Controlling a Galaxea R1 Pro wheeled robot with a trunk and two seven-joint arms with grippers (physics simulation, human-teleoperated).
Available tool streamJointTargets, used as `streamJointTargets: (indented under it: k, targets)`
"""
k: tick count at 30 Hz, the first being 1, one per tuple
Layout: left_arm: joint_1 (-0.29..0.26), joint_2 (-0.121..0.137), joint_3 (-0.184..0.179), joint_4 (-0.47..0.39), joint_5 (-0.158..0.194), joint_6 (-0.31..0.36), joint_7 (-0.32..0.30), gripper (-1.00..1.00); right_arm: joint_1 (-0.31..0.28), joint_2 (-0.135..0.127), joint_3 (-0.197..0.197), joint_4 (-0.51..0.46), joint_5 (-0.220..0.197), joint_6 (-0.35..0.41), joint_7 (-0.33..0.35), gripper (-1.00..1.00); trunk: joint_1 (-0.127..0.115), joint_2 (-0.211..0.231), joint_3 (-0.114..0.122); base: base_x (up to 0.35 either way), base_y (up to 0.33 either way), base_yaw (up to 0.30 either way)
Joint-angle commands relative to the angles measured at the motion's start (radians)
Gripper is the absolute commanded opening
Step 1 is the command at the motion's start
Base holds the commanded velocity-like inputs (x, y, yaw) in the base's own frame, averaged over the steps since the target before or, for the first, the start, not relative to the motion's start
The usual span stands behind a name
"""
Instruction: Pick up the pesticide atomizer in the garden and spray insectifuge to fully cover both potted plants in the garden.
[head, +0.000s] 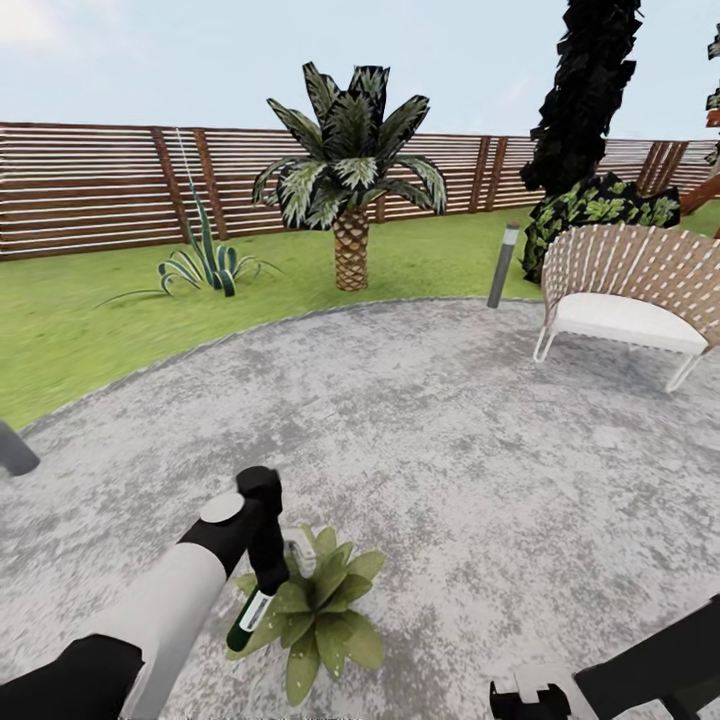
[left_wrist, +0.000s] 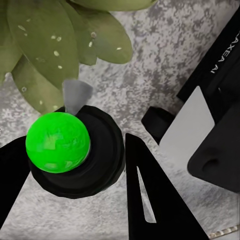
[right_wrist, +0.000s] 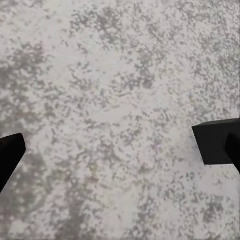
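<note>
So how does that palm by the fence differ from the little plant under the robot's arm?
The palm rises on a scaly brown trunk from the lawn; the potted plant is a low trunkless rosette on the gravel patio. The palm's fronds are dark and feathery, the potted plant's leaves broad and pale green. Both fan outward.

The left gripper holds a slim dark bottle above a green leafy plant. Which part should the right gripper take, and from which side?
Probably its free lower body: the slim dark bottle hangs tilted below the left gripper, which clamps its upper end. The open right gripper should come from the robot's right, above the green leafy plant.
</note>
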Motion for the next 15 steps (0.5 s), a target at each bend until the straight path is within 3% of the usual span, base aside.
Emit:
streamJointTargets:
  k: [1,5,11,15]
  targets:
    - [-0.002,-0.002,-0.002,-0.001,-0.008,0.013,-0.009,-1.00,-0.001,0.000,0.003,0.001,0.010,0.000,-0.008,1.00,0.000,0.000,-0.002,0.000,0.000,0.162]
    - [-0.007,-0.006,-0.003,-0.003,-0.009,0.032,-0.009,-1.00,-0.001,0.000,0.003,0.000,0.010,0.000,-0.008,1.00,0.000,0.000,-0.006,0.000,0.000,0.138]
    - [-0.003,-0.006,-0.013,0.011,-0.015,0.097,-0.009,-1.00,-0.001,-0.002,0.005,0.001,0.013,-0.001,-0.008,1.00,0.000,0.000,-0.007,0.000,0.000,0.015]
    - [0.003,0.008,-0.010,0.053,-0.070,0.198,-0.009,-1.00,0.000,-0.004,0.005,0.004,0.014,0.000,-0.008,1.00,0.000,0.000,-0.007,0.000,0.000,0.000]
